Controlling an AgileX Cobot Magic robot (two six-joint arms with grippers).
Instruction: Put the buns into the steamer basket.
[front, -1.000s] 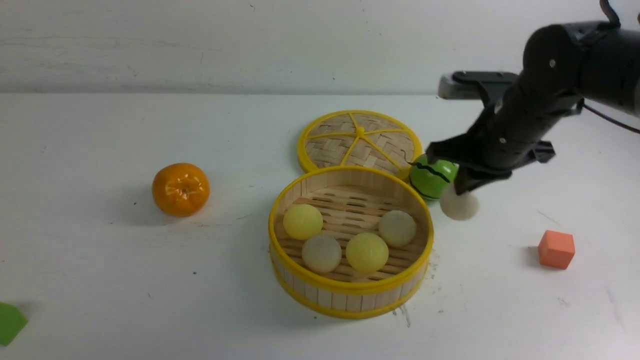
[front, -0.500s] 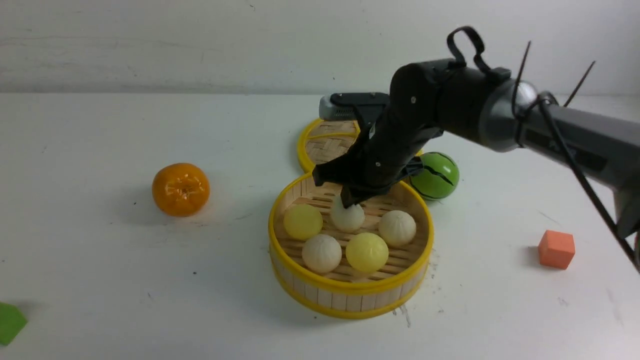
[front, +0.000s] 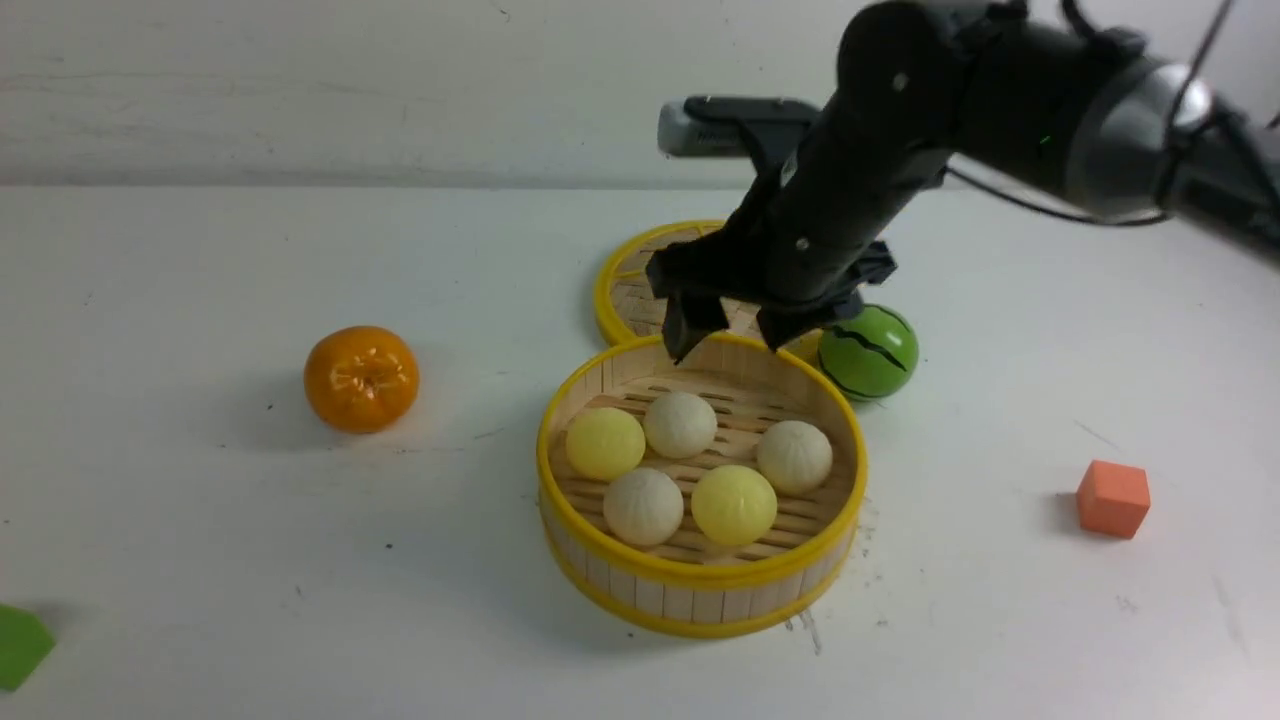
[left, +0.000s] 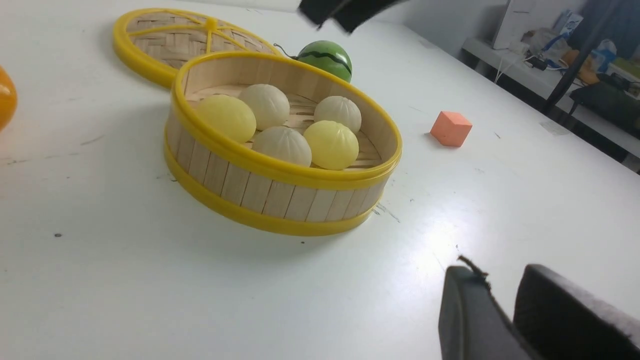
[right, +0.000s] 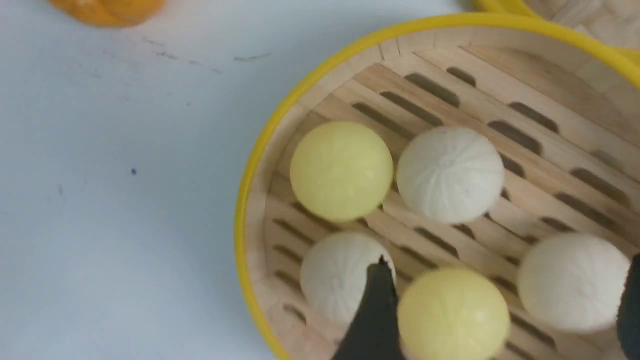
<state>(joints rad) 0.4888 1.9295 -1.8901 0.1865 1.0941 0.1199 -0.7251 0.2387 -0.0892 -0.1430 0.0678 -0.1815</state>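
Far left, near edge of white surface (front: 150, 560): green block (front: 20, 645), partly cut off by frame. Further in, glossy orange (front: 361, 378) resting alone, well apart from basket.

Centre: steamer basket (front: 700, 595), round bamboo w/ yellow rims, slatted floor. All five buns inside. L to R in front view: pale yellow bun (front: 605, 443) at left wall, cream bun (front: 643, 506) nearer the camera, cream pleated bun (front: 680, 424) toward the back, second yellow bun (front: 734, 505) near front, cream bun (front: 794, 456) at right side. Back cream bun just beside the left yellow one, maybe touching; can't tell for sure.

Behind basket: flat woven lid (front: 640, 290) w/ yellow rim, lying flat, edge touching or just beside basket's back rim, partly hidden by arm.

Above back rim of basket: right end effector (front: 738, 325), spread wide, holding nothing, clear of the buns below. Right wrist view: dark fingertips (right: 372, 310) at bottom centre and right edge of frame, buns between and beneath.

Right of basket: green striped watermelon ball (front: 868, 352), just beside lid and basket's back-right rim. Far right: small orange cube (front: 1112, 498), well apart from everything.

Left end effector (left: 500, 320): seen only in its own wrist view, well above bare surface, narrow gap between pads, nothing gripped.
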